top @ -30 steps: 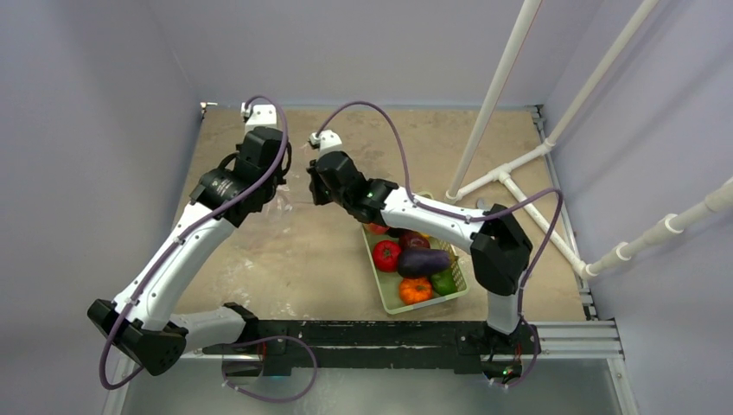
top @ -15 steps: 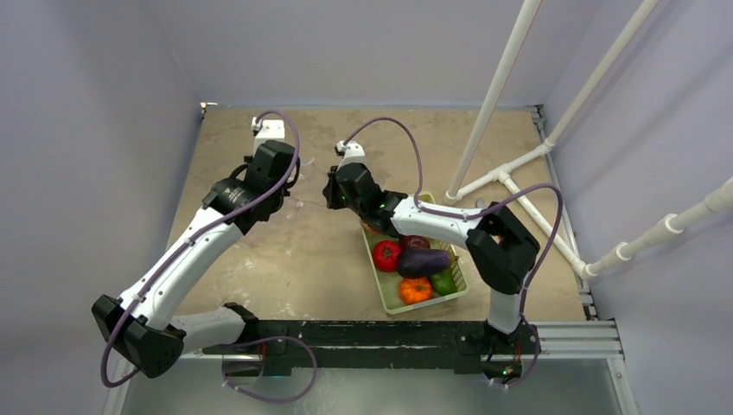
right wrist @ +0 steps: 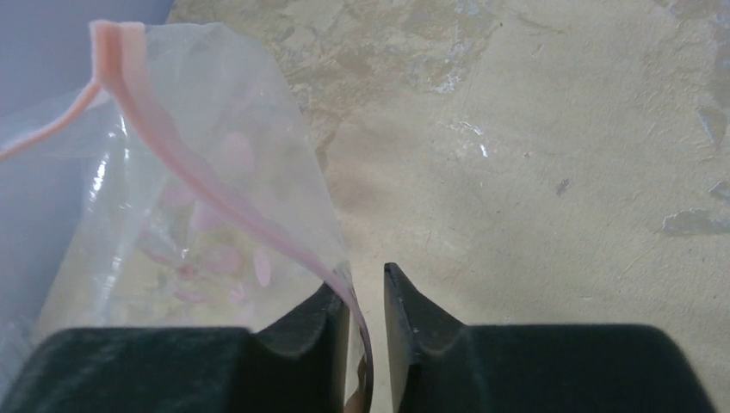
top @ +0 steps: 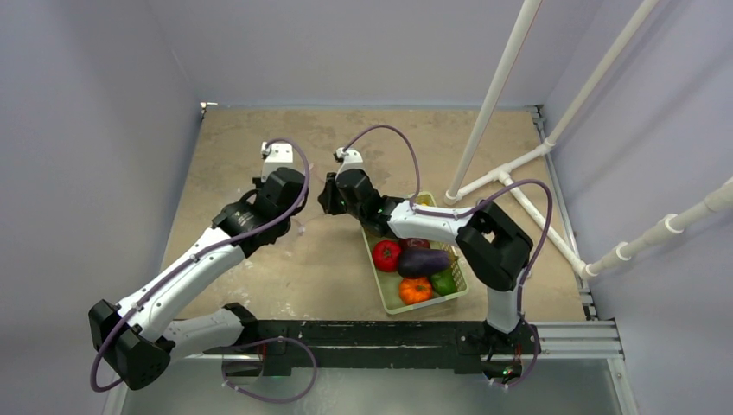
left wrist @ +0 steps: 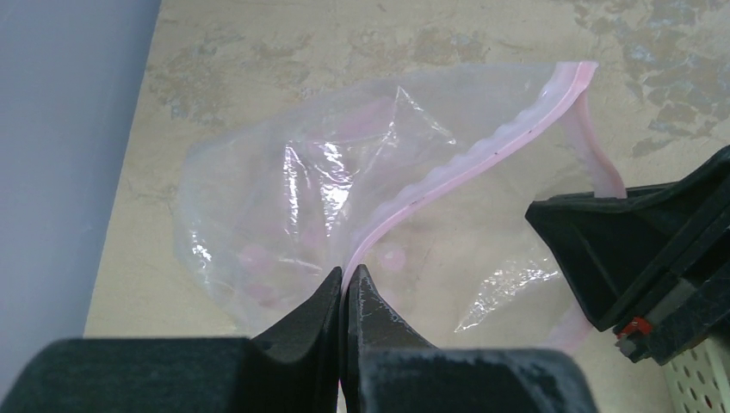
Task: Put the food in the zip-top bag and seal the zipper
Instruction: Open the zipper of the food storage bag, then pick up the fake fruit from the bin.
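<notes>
The left gripper [left wrist: 344, 288] is pinched tight on the pink zipper [left wrist: 482, 159]. The right gripper [right wrist: 368, 297] has the same strip loosely between its fingers, with a slit showing at its tips. Between them the clear zip-top bag [left wrist: 284, 198] gapes over the tan table [top: 259, 268]. The food [top: 423, 261] lies in the green basket [top: 386, 303] beside the right arm.

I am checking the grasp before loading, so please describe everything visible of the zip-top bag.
The zip-top bag is a clear, crinkled, glossy plastic pouch with faint pink marks on its film and no food visible inside. Its pink zipper strip is parted, so the mouth is open. The left gripper is shut on the strip; another stretch passes between the fingers of the right gripper, grip unclear. The pouch sags above the tan table.
</notes>
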